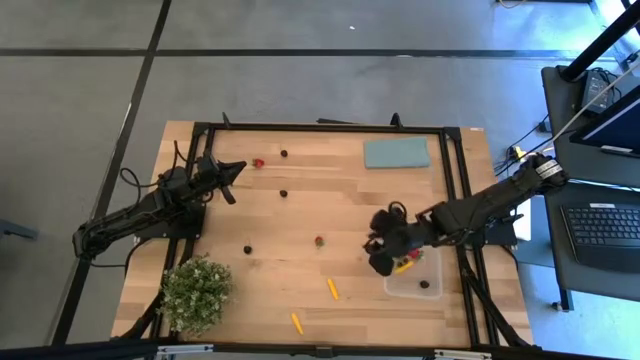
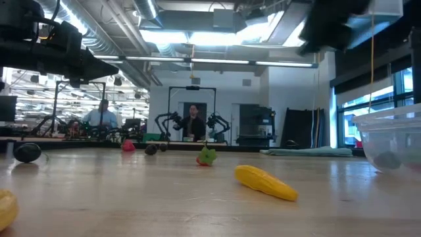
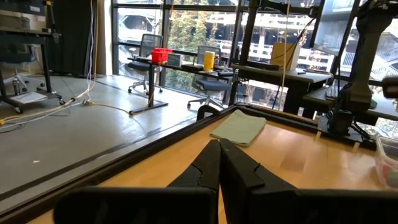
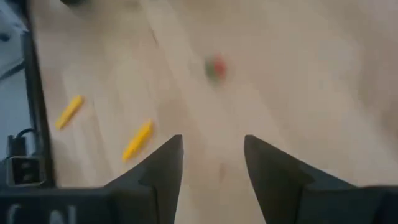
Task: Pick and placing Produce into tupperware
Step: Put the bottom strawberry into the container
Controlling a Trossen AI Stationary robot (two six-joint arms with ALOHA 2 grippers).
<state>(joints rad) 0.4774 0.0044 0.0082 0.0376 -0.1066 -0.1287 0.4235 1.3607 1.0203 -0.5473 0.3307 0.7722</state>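
The clear tupperware (image 1: 410, 290) stands near the table's right front; a dark piece (image 1: 424, 284) lies in it, and a red-and-yellow piece (image 1: 405, 264) shows at its far left corner. My right gripper (image 1: 382, 258) hangs above that box's left edge, open, nothing between its fingers (image 4: 212, 146). Loose produce lies on the table: red berries (image 1: 319, 241) (image 1: 258, 162), dark round pieces (image 1: 283, 193) (image 1: 248, 249) and two orange sticks (image 1: 333, 289) (image 1: 296, 323). My left gripper (image 3: 219, 163) waits shut at the far left (image 1: 232, 170).
A flat teal slab (image 1: 396, 153) lies at the far right. A bushy green plant (image 1: 196, 292) stands at the near left corner. A black frame (image 1: 320, 128) edges the table. In the low view, people sit in the room beyond the table.
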